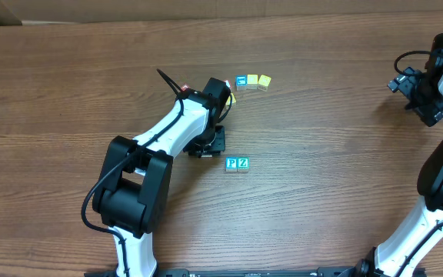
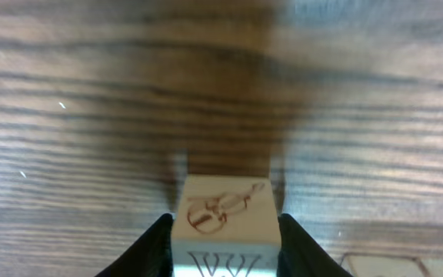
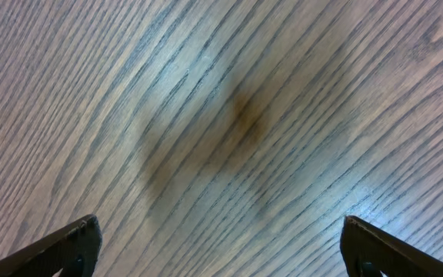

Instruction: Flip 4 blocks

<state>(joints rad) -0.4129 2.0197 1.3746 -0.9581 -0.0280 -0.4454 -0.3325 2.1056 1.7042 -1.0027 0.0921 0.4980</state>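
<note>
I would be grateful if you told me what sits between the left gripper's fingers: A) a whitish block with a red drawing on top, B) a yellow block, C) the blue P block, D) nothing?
A: the left wrist view shows the left gripper clamped on a whitish block with a red violin-like drawing on top.

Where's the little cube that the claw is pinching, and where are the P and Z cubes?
pinched cube [image 2: 223,211]: left wrist view, its top face with the red drawing.
P cube [image 1: 231,163]: overhead view, its lettered top face.
Z cube [image 1: 243,163]: overhead view, its lettered top face.
</note>
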